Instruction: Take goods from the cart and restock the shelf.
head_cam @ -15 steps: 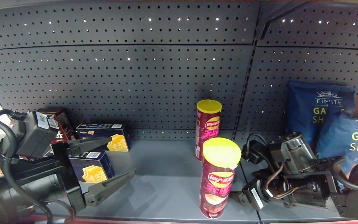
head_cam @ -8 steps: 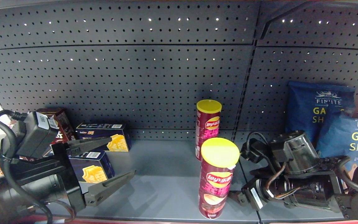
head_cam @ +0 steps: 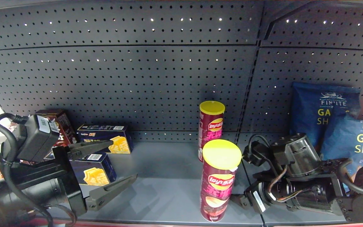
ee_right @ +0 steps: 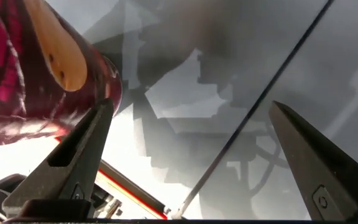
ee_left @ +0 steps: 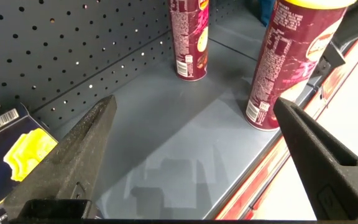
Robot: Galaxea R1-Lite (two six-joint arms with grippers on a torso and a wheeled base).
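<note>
Grey metal shelf (head_cam: 169, 176) carries blue snack bags (head_cam: 325, 107) at its right end. Left gripper (head_cam: 123, 160) hangs spread wide and empty over the left front edge. Right gripper (ee_right: 191, 107), released, sits just beside the front chip can (head_cam: 221, 179), which stands upright at the front edge. A second can (head_cam: 211, 126) stands behind it near the back panel.

A wide gap of shelf (head_cam: 165, 179) lies between the boxes (head_cam: 96, 171) at left and the front can (head_cam: 220, 183); the rear can (head_cam: 211, 126) stands behind it, and bags (head_cam: 325, 108) seemingly crowd the right.
</note>
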